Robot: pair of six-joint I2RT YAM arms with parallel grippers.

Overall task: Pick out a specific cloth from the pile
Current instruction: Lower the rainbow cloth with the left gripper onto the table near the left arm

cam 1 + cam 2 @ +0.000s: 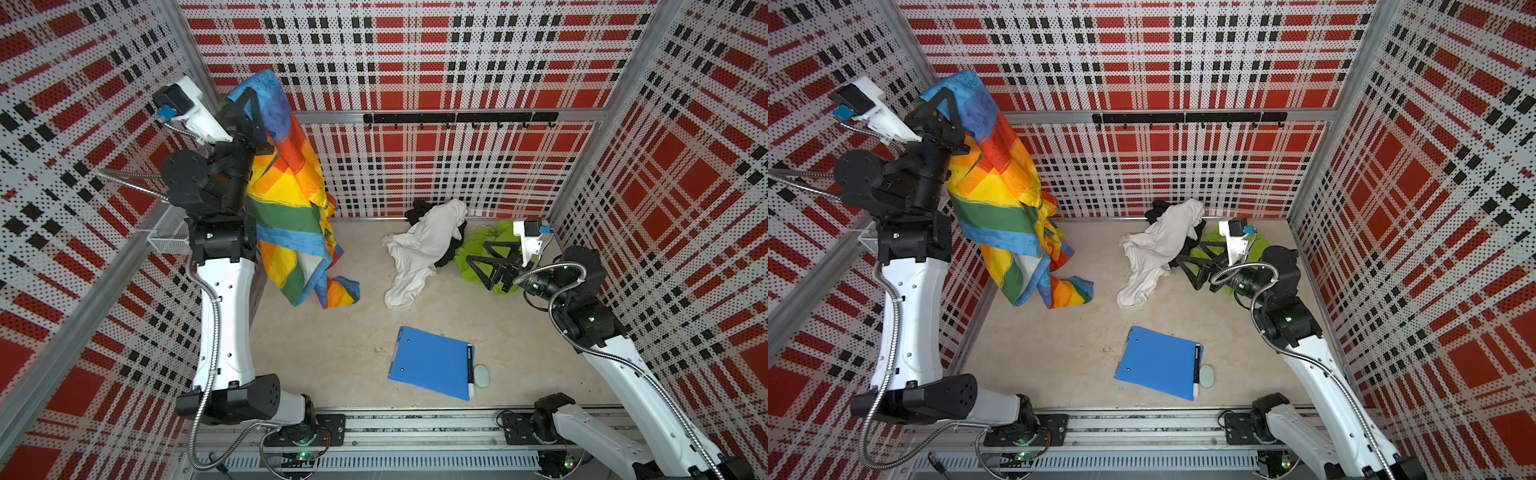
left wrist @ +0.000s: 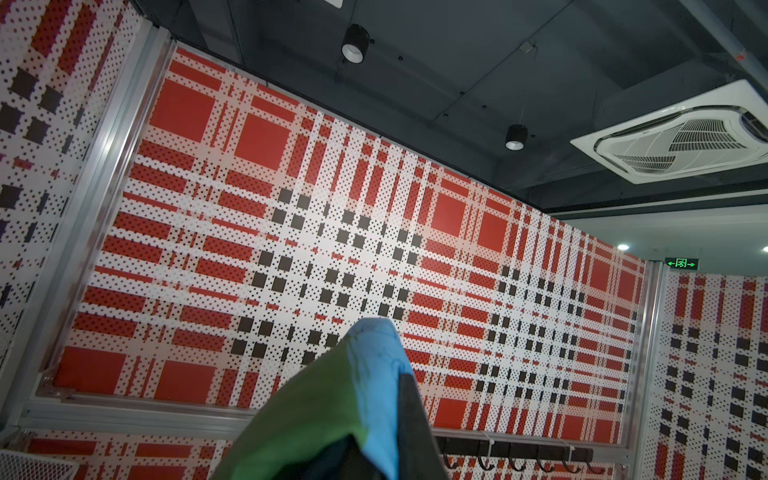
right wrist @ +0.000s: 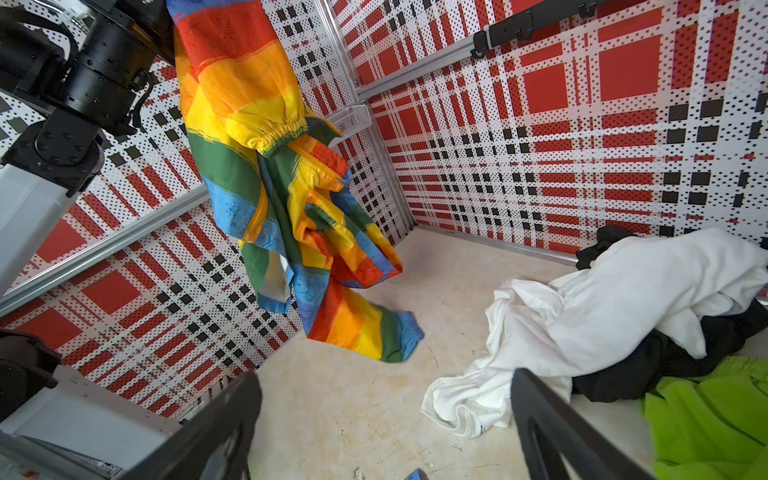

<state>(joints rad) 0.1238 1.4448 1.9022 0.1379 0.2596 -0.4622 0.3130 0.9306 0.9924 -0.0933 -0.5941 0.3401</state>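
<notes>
Fingers of the left gripper were clamped together on the blue and green upper edge of the cloth, high against the back left corner of the cell. From that grip the cloth hung down beside the left arm in bands of red, orange, yellow, green and blue. An elastic cuff showed in the right wrist view. Its lower end hung over the worktop, near the left wall.

Fingers of the right gripper stood wide apart, with nothing between them. This gripper was low at the right edge of the pile, over the lime-green cloth. Contact with that fabric could not be determined.

The pile lay at the back of the worktop, right of centre, well apart from the hanging cloth. A white cloth lay on top and spread toward the front, with black fabric under it.

A blue clipboard lay nearer the front. A marker lay along its right edge, with a pale oval object just beside it.
</notes>
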